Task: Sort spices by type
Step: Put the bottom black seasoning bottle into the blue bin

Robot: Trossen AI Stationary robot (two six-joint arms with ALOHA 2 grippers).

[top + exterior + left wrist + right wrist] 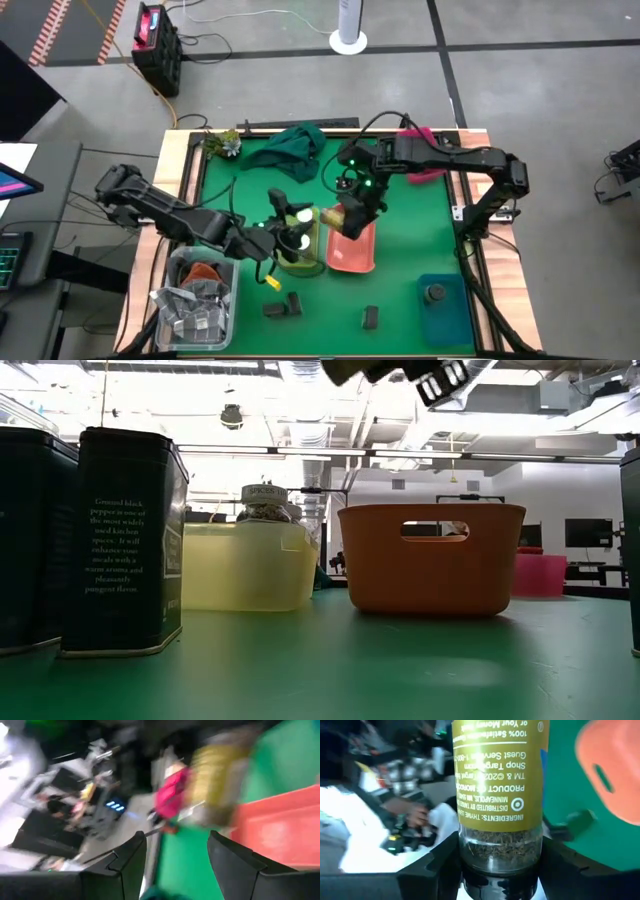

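Note:
My right gripper (347, 212) hangs over the far end of the orange bin (352, 250) and is shut on a glass spice jar (499, 785) with an olive label and dried herbs inside. My left gripper (290, 236) is open above the yellow bin (303, 258), with nothing between its fingers (125, 865). A white-topped jar (265, 498) stands in the yellow bin (245, 565). Dark blocky packs (275, 308) (370, 318) stand on the green mat near the front edge, seen close up as dark tins (120, 540). A dark round jar (435, 293) sits in the blue bin (445, 315). My right gripper pinches the spice jar between its two fingers (437, 865), one on each side of the clear glass part (500, 851) beside the jar's dark end. The jar reaches forward out of the fingers, its label upside down in the wrist view. It is lifted clear above the orange bin.
A clear bin (195, 300) of silvery packets sits at the near left corner. A dark green cloth (295, 150) and a small plant (228, 143) lie at the far edge, a pink bin (428, 165) at the far right. Open green mat lies between the orange and blue bins.

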